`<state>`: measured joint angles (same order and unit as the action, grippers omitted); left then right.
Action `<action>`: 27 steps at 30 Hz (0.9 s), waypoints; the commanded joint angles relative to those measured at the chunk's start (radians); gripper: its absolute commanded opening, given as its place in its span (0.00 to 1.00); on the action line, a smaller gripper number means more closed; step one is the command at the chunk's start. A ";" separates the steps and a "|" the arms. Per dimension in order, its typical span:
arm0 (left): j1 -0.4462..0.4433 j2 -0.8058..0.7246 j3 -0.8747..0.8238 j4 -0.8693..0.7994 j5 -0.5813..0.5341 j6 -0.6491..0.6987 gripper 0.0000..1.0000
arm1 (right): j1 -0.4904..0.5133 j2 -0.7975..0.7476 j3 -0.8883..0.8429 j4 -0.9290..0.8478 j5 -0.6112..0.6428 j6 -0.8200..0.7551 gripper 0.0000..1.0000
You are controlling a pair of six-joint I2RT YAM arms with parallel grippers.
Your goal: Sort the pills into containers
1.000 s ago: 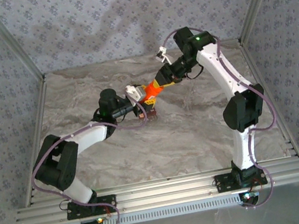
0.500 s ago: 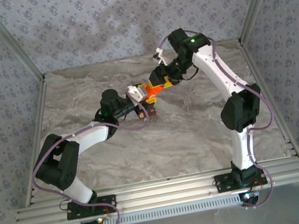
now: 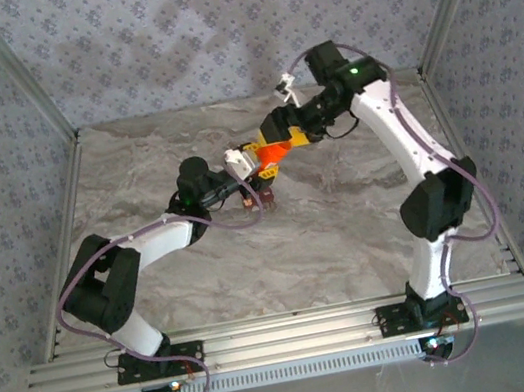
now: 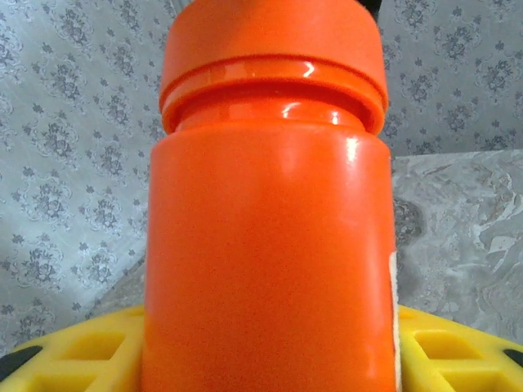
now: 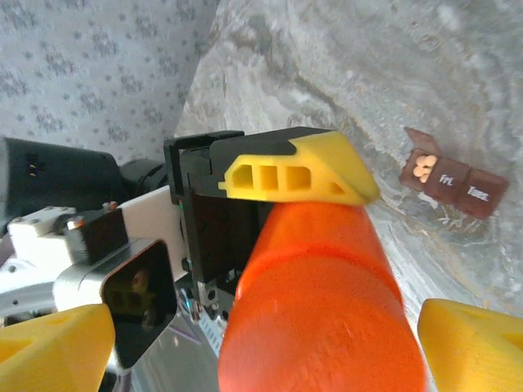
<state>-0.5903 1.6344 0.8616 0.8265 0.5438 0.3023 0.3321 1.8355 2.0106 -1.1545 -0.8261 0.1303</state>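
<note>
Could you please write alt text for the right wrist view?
An orange bottle sits between the right gripper's open fingers, its far end clamped by the left gripper. A brown pill strip on the marble table shows pale pills in one open compartment.

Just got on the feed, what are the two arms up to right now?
Both arms meet above the table with the orange bottle held in the air between them. The left claw is shut on the bottle's body. The right claw sits at the capped end with a finger on either side, but its grip is unclear. The cap is on. The container lies on the table nearby, one compartment open with pale pills inside and the other two lids shut.
</note>
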 commanded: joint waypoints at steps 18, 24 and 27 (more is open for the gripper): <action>0.004 -0.002 -0.004 0.171 -0.002 -0.222 0.00 | -0.034 -0.461 -0.714 0.992 0.020 0.167 0.83; -0.005 0.010 -0.009 0.199 0.012 -0.261 0.00 | -0.010 -0.428 -0.708 1.045 0.025 0.194 0.84; -0.011 0.012 -0.009 0.199 0.010 -0.260 0.00 | -0.006 -0.405 -0.689 1.043 0.021 0.204 0.83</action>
<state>-0.5915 1.6398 0.8604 0.9485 0.5323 0.0689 0.3199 1.4044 1.2968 -0.1558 -0.7826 0.3119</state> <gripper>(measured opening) 0.536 0.833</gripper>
